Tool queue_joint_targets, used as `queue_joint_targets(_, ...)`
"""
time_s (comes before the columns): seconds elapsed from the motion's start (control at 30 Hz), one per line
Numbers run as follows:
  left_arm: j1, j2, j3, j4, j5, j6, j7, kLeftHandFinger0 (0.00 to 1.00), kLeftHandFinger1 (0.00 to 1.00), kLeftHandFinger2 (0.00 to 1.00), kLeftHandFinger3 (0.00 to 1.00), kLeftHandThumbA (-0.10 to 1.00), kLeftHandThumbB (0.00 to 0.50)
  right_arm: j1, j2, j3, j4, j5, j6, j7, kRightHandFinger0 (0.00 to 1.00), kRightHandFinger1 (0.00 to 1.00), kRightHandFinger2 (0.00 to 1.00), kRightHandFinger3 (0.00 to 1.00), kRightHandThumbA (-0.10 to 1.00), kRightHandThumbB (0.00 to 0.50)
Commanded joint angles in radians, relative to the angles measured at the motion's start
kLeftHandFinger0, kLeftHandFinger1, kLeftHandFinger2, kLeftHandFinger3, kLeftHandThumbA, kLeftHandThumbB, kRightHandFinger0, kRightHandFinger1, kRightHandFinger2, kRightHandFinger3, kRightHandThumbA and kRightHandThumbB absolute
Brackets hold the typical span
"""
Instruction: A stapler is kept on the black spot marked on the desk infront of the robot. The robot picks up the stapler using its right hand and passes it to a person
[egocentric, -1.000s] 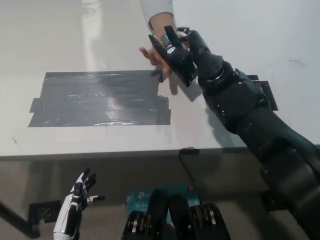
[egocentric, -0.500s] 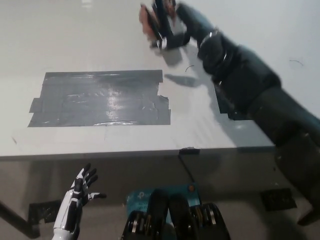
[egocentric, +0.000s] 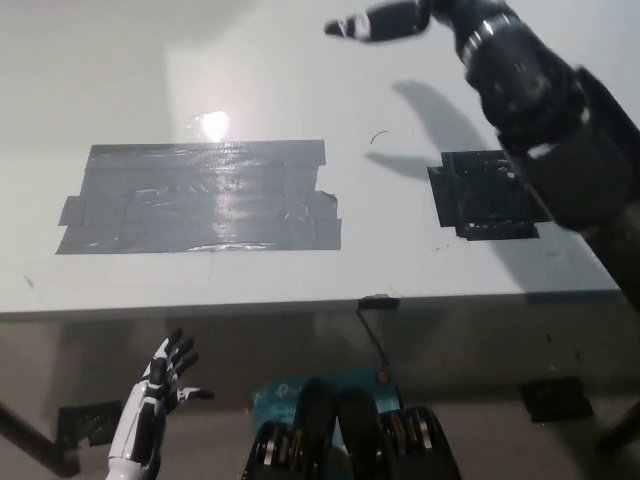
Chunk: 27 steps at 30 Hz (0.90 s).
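My black right hand (egocentric: 385, 20) is stretched out high over the far side of the desk, near the picture's top edge. Its thumb points left, and its other fingers are out of view past that edge. No stapler shows anywhere in the head view, and no person is in sight. The black spot (egocentric: 485, 195) marked on the desk lies bare at the right, under my right forearm (egocentric: 530, 95). My white left hand (egocentric: 150, 410) rests below the desk's front edge at the lower left, fingers spread and holding nothing.
A large patch of grey tape (egocentric: 200, 195) covers the middle left of the white desk (egocentric: 120, 80). The desk's front edge (egocentric: 300, 305) runs across the picture, with a small black clip (egocentric: 375, 300) on it.
My right arm has lifted further up and away across the desk. The stapler it held and the person's hand that met it are gone from view. The black spot is now uncovered.
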Motion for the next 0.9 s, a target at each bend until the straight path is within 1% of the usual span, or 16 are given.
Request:
queue_joint_targets(0.0,-0.029,0.017,-0.016,-0.006,0.017,-0.071,-0.023,1.00,1.00,1.00,1.00,1.00,0.484,0.252,-0.378,-0.294,-1.155,0.180,0.249,0.168,1.00,1.00,1.00,1.00,1.00,0.440)
queue_joint_targets(0.1,-0.041,0.026,-0.023,0.006,0.018,-0.083,-0.037,1.00,1.00,1.00,1.00,1.00,0.486,0.352,-0.411,-0.353,-1.295,0.251,0.250,0.133,1.00,1.00,1.00,1.00,1.00,0.429)
queue_joint_targets(0.13,-0.049,0.029,-0.026,0.011,0.016,-0.080,-0.044,1.00,1.00,1.00,1.00,1.00,0.499,0.389,-0.420,-0.378,-1.345,0.287,0.254,0.116,1.00,1.00,1.00,1.00,1.00,0.486)
queue_joint_targets(0.17,-0.057,0.030,-0.026,0.014,0.013,-0.077,-0.046,1.00,1.00,1.00,1.00,1.00,0.500,0.409,-0.421,-0.390,-1.366,0.307,0.250,0.102,1.00,1.00,1.00,1.00,1.00,0.497)
queue_joint_targets(0.2,-0.075,0.030,-0.029,0.019,0.010,-0.062,-0.052,1.00,1.00,1.00,1.00,1.00,0.500,0.468,-0.422,-0.416,-1.430,0.355,0.249,0.056,1.00,1.00,1.00,1.00,1.00,0.424)
queue_joint_targets(0.27,-0.099,0.030,-0.035,0.024,0.006,-0.040,-0.062,1.00,1.00,1.00,1.00,1.00,0.500,0.553,-0.437,-0.429,-1.475,0.371,0.183,0.009,1.00,1.00,1.00,1.00,1.00,0.429)
queue_joint_targets(0.33,-0.105,0.030,-0.038,0.028,-0.010,-0.034,-0.077,1.00,1.00,1.00,1.00,1.00,0.500,0.643,-0.477,-0.434,-1.476,0.363,0.072,0.000,1.00,1.00,1.00,1.00,1.00,0.370)
queue_joint_targets(0.4,-0.108,0.032,-0.040,0.027,-0.021,-0.028,-0.089,1.00,1.00,1.00,1.00,1.00,0.500,0.714,-0.501,-0.439,-1.476,0.340,-0.014,0.002,1.00,1.00,1.00,1.00,1.00,0.356)
queue_joint_targets(0.47,-0.099,0.036,-0.041,0.023,-0.027,-0.024,-0.097,1.00,1.00,1.00,1.00,1.00,0.500,0.786,-0.470,-0.428,-1.476,0.322,-0.100,-0.021,1.00,1.00,1.00,1.00,1.00,0.341)
queue_joint_targets(0.53,-0.089,0.038,-0.043,0.017,-0.037,-0.015,-0.106,1.00,1.00,1.00,1.00,1.00,0.500,0.855,-0.434,-0.398,-1.476,0.316,-0.168,-0.037,1.00,1.00,1.00,1.00,0.94,0.363)
queue_joint_targets(0.57,-0.087,0.039,-0.044,0.017,-0.042,-0.014,-0.110,1.00,1.00,1.00,1.00,1.00,0.500,0.904,-0.405,-0.380,-1.476,0.289,-0.217,-0.036,1.00,1.00,1.00,1.00,0.94,0.399)
queue_joint_targets(0.67,-0.078,0.034,-0.046,0.016,-0.044,-0.009,-0.110,1.00,1.00,1.00,1.00,1.00,0.500,0.985,-0.343,-0.336,-1.476,0.238,-0.279,-0.035,1.00,1.00,1.00,1.00,0.98,0.415)
queue_joint_targets(0.73,-0.064,0.035,-0.049,0.016,-0.039,-0.014,-0.110,1.00,1.00,1.00,1.00,1.00,0.500,1.071,-0.271,-0.255,-1.476,0.267,-0.270,-0.042,1.00,1.00,1.00,1.00,0.97,0.391)
queue_joint_targets(0.8,-0.054,0.037,-0.048,0.012,-0.046,-0.018,-0.113,1.00,1.00,1.00,1.00,1.00,0.500,1.130,-0.179,-0.216,-1.476,0.210,-0.178,-0.040,1.00,1.00,1.00,1.00,1.00,0.356)
queue_joint_targets(0.83,-0.051,0.038,-0.047,0.010,-0.050,-0.019,-0.114,1.00,1.00,1.00,1.00,1.00,0.500,1.186,-0.145,-0.202,-1.372,0.184,-0.194,-0.037,1.00,1.00,1.00,1.00,1.00,0.402)
queue_joint_targets(0.87,-0.050,0.038,-0.047,0.009,-0.050,-0.017,-0.114,1.00,1.00,1.00,1.00,1.00,0.500,1.205,-0.142,-0.201,-1.330,0.184,-0.201,-0.033,1.00,1.00,1.00,1.00,1.00,0.413)
